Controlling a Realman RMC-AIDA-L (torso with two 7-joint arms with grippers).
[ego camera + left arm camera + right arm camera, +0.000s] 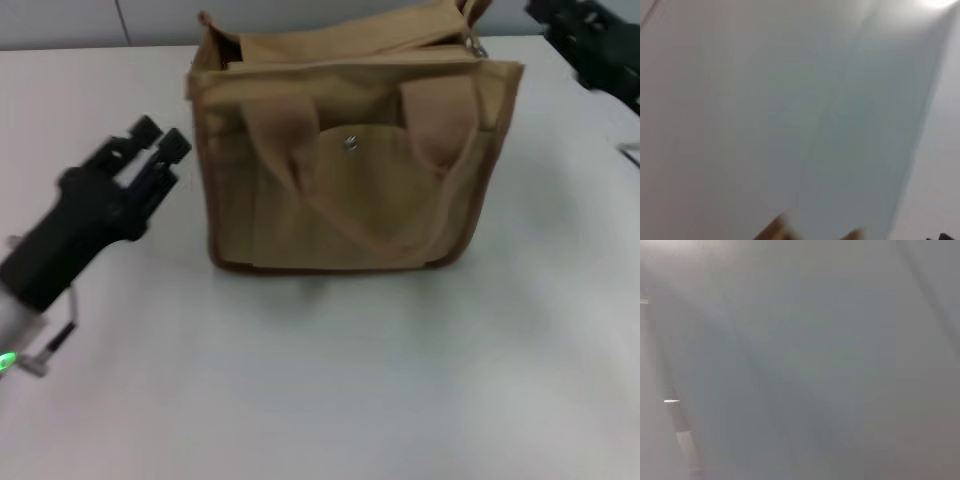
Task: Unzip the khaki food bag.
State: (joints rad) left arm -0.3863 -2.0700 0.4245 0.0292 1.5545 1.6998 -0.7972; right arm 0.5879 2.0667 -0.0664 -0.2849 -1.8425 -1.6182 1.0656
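Two grippers, neither touching the bag. My left gripper [160, 138] hovers over the white table [330, 380], just beside the left wall of the khaki food bag [350, 150], its two dark fingers slightly apart with nothing between them. My right gripper [590, 40] sits at the far right, near the bag's top right corner; whether its jaws stand apart or together I cannot tell. The bag stands upright at the middle of the table, front pocket with silver snap [349, 143] facing me, one strap handle [440, 130] drooped down over the front. Its top seems to gape a little, and a small metal piece, probably the zipper pull [478, 47], shows at the right end. I judge the step as approach: next, one gripper should steady the bag while the other pinches that pull.
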